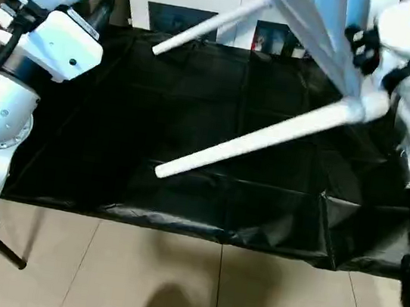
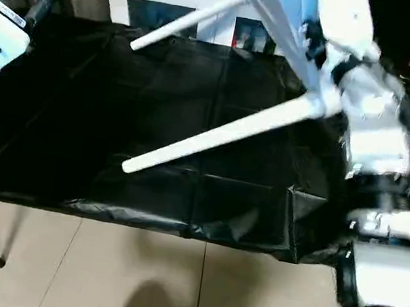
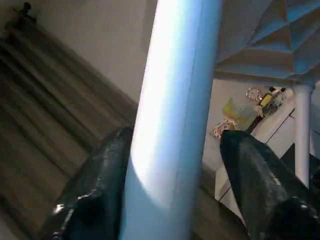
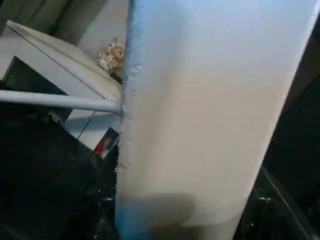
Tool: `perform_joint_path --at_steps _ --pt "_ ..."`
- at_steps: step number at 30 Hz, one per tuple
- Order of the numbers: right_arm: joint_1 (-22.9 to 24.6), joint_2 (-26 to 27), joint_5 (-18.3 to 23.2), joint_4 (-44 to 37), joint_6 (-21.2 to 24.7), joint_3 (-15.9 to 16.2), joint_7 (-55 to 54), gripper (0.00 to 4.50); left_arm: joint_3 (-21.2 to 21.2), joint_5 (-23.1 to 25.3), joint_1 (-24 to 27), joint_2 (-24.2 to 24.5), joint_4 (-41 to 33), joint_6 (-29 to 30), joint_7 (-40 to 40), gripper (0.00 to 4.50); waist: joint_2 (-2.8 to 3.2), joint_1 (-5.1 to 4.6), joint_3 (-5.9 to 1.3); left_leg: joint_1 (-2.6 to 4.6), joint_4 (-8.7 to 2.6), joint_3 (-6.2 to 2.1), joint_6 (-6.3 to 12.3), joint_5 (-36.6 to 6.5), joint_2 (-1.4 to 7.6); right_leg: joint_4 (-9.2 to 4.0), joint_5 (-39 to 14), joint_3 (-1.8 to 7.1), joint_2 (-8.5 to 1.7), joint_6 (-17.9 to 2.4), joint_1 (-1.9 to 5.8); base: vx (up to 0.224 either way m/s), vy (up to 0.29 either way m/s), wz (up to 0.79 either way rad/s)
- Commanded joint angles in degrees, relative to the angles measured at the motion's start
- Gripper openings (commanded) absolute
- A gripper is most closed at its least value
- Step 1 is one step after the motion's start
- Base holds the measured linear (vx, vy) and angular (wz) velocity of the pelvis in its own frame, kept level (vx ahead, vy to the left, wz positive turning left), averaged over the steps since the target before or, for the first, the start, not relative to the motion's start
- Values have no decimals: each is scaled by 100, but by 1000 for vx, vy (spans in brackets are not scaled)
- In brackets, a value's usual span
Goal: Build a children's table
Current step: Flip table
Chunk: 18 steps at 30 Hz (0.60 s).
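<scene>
The tabletop (image 1: pixel 315 24) is held tilted at the upper right of the frame, two legs (image 1: pixel 260 142) seen jutting down-left over the black sheet (image 1: pixel 185 189). A third leg (image 3: pixel 172 115) sits between the left gripper's (image 3: pixel 175 175) spread fingers (image 3: pixel 100 185), grip unclear. The right gripper (image 4: pixel 185 220) is clamped on the tabletop edge. A white cabinet (image 1: pixel 187 6) stands behind.

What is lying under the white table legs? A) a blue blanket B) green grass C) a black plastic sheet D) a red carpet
C: in the head views the legs of the lifted table hang over a wrinkled black plastic sheet spread over a work table.
</scene>
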Motion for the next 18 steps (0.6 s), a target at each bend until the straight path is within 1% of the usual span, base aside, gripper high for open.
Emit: perform_joint_path --at_steps 1,2,4,5,6,8,9,11,12,13,14,16,17,18 --pt "-226 -265 -602 -221 -449 243 64 170 22 -17 18 -34 23 -16 5 294 -152 -28 -503 100 -309 11 258 -262 117 -308 -131 211 -304 -1315 315 0 0 0" --pt "-328 -300 -628 -116 -516 289 115 170 64 -28 40 -81 21 30 10 272 -163 -23 -494 106 -313 13 254 -305 122 -315 -176 214 -306 -1307 305 0 0 0" --pt "-488 -357 -686 39 -630 364 190 170 114 -33 71 -138 31 124 30 259 -162 -31 -498 111 -314 10 224 -371 130 -316 -222 210 -310 -1322 304 0 0 0" --pt "-580 -387 -739 124 -702 398 228 170 143 -35 89 -166 40 169 59 254 -183 -43 -494 115 -312 14 225 -421 131 -317 -253 207 -306 -1349 295 0 0 0" --pt "-580 -387 -739 124 -702 398 228 170 143 -35 89 -166 40 169 59 254 -179 -32 -485 117 -310 22 230 -466 130 -334 -306 213 -305 -1336 285 0 0 0" --pt "-720 -429 -803 262 -816 451 300 170 186 -81 116 -243 44 295 105 229 -185 -41 -486 106 -314 17 235 -453 136 -319 -311 212 -310 -1315 291 0 0 0" --pt "-767 -446 -822 305 -856 476 327 170 201 -119 125 -284 45 344 118 218 -199 -37 -483 112 -315 20 244 -455 136 -332 -325 209 -307 -1309 285 0 0 0" --pt "-920 -499 -901 460 -1014 613 488 170 252 -438 126 -550 70 517 153 212 -182 -37 -481 129 -313 28 197 -558 140 -330 -364 213 -308 -1352 264 0 0 0" --pt "-958 -513 -925 494 -1049 655 547 170 278 -575 128 -655 74 576 164 204 -217 -31 -482 131 -315 34 210 -587 143 -336 -335 213 -304 -1363 268 0 0 0" --pt "-1006 -526 -965 550 -1111 708 626 170 252 -635 135 -734 78 641 133 191 -220 -31 -478 125 -312 36 229 -595 143 -335 -335 216 -305 -1366 264 0 0 0" --pt "-1067 -538 -1019 621 -1173 766 687 170 190 -663 152 -804 93 718 82 181 -210 -32 -479 123 -309 36 244 -623 143 -340 -376 212 -309 -1360 264 0 0 0" --pt "-1137 -544 -1053 715 -1247 816 736 170 149 -702 162 -887 96 804 40 178 -208 -32 -466 126 -314 32 247 -694 146 -356 -477 212 -307 -1318 250 0 0 0" --pt "-1379 -565 -1173 972 -1427 959 910 170 77 -977 177 -1186 79 1124 -68 175 -214 -55 -466 137 -323 30 196 -811 158 -353 -582 209 -317 -1323 245 0 0 0" --pt "-1471 -576 -1226 1061 -1485 1014 974 170 57 -1085 183 -1288 76 1252 -110 172 -217 -59 -451 133 -326 25 169 -896 149 -373 -681 200 -308 -1320 236 0 0 0"
